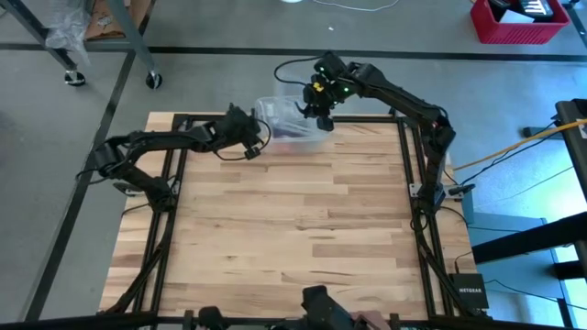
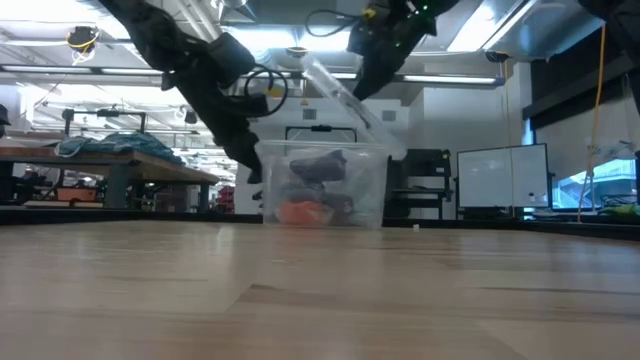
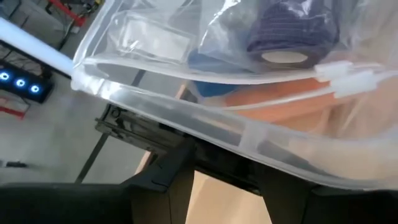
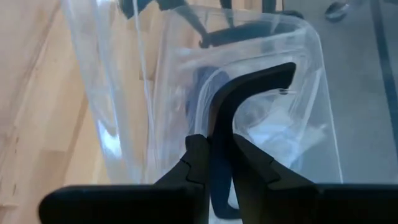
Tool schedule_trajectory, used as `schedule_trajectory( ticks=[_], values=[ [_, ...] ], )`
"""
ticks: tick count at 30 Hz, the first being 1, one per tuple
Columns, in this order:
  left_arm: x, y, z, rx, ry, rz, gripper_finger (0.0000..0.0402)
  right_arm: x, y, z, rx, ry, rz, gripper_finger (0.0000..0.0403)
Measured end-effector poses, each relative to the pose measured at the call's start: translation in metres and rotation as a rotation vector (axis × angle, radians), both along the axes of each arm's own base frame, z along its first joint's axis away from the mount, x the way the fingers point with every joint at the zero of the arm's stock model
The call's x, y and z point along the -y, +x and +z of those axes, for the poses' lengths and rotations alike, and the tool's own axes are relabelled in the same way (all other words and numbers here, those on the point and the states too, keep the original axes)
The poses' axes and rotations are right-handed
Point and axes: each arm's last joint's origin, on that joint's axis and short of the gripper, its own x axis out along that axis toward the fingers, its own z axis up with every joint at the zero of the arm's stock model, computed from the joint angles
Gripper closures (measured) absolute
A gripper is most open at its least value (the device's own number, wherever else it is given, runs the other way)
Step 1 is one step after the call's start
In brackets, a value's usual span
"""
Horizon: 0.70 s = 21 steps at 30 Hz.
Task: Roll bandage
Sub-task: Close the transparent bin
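Both arms are matte black all over, chunky jointed links with black cables looping off them. The right arm (image 1: 404, 96) has small green and yellow lights glowing near its wrist. The left arm (image 1: 156, 147) looks the same, minus the lights. Right fingers (image 4: 249, 162) are smooth black plastic, angular.

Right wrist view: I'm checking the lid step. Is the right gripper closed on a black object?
Yes: the right gripper has its fingers pinched on a curved black object above the clear plastic box.
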Motion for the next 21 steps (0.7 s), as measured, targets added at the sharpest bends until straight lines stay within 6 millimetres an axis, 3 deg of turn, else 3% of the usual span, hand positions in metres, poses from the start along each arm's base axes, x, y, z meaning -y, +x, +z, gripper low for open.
schedule_trajectory(
  ticks=[9,14,21],
  values=[
    [0.005,0.007,0.003,0.04,0.025,-0.03,0.0249,0.003,0.023,-0.009,0.101,-0.004,0.045,0.0357],
    [0.005,0.007,0.002,0.051,-0.002,-0.018,0.0249,0.008,0.037,-0.03,0.076,0.016,0.037,0.0357],
    [0.008,0.006,-0.001,0.032,-0.037,-0.02,0.0249,0.012,0.039,-0.048,-0.006,0.066,-0.016,0.0357]
  ],
)
